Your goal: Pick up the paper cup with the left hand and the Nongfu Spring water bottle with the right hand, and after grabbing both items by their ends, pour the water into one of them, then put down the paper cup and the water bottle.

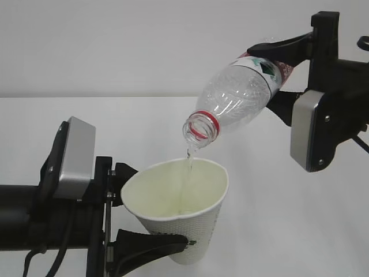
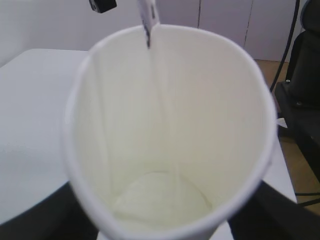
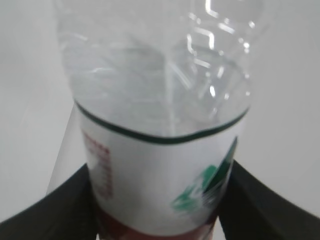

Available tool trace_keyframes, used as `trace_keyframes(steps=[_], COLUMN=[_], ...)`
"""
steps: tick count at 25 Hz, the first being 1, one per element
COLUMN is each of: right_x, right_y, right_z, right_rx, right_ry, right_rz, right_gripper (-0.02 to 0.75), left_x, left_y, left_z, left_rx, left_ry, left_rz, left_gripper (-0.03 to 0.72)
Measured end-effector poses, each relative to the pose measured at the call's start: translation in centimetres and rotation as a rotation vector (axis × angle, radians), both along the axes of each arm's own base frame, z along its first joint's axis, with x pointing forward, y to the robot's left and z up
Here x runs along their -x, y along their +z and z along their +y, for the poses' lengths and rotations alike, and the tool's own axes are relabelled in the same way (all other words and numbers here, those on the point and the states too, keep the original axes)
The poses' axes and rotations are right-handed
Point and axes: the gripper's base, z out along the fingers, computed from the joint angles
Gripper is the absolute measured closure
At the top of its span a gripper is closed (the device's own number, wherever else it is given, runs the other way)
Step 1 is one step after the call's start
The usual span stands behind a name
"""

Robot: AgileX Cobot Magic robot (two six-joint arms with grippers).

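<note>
The Nongfu Spring water bottle (image 1: 239,95) hangs tilted over the white surface (image 1: 300,219), mouth down and to the left, its red neck ring (image 1: 203,127) just above the rim of the paper cup (image 1: 179,213). A thin stream of water (image 1: 188,164) runs from the open mouth into the cup, and the left wrist view shows a shallow pool of it at the bottom of the cream interior (image 2: 160,200). The right pincer (image 1: 275,72) is clenched around the bottle's labelled lower end, one black finger above it and one below; in the right wrist view the fingers (image 3: 45,210) press on both sides of the white label with its green mark (image 3: 210,185). The left pincer (image 1: 147,210) grasps the paper cup near its base, one finger (image 1: 153,242) lying across the dimpled wall and the other at the upper left of the cup. The cup leans slightly to the left, its mouth open toward the bottle. Its bottom is held clear of the surface. A grey rectangular box sits on each wrist, the left one (image 1: 78,156) and the right one (image 1: 311,130).
</note>
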Motion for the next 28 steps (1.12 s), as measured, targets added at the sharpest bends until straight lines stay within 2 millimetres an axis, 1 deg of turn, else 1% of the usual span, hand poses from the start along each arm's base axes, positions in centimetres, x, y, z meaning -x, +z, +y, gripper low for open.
trace_keyframes(steps=[28], right_x=[0.00], right_y=[0.00], right_z=[0.00], right_rx=[0.015], right_ry=[0.003], right_rz=[-0.013], right_gripper=[0.256], left_x=[0.00], left_y=[-0.04], left_z=[0.01], left_rx=[-0.004], left_ry=[0.000], left_rz=[0.000], left_gripper=[0.176])
